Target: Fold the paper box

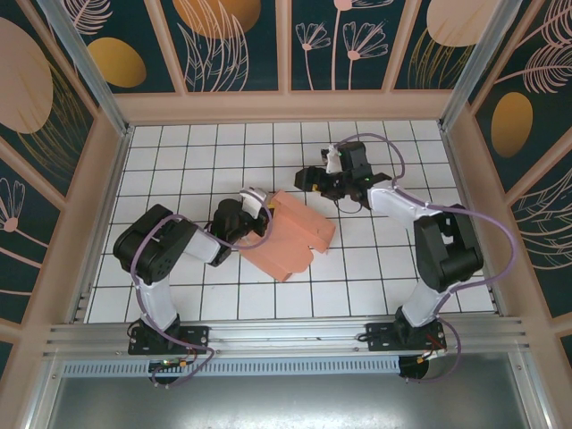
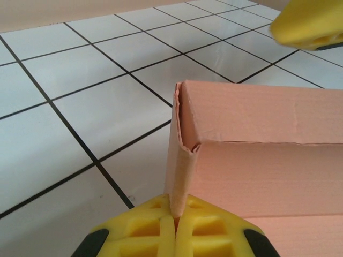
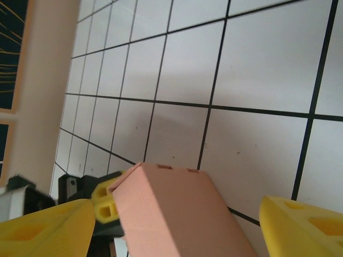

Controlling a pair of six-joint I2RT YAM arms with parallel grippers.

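Salmon-pink paper box (image 1: 290, 234), partly folded, pinched at one wall by the left gripper (image 1: 257, 202).

White tiled table (image 1: 179, 286) with black grid lines carries the box near its middle, between the two arms, its body lying on the tiles and one side wall raised along a crease. In the left wrist view the standing wall of the box (image 2: 257, 160) ends in a slightly crumpled corner, and the left gripper's yellow pads (image 2: 144, 227) are pressed together on the lower edge of that wall. The right gripper (image 1: 315, 175) hangs just beyond the box's far right corner, apart from it, jaws spread wide and holding nothing. In its own wrist view its yellow fingers (image 3: 43, 227) frame one end of the box. Two small slots (image 3: 163, 167) show along the top edge of that end.
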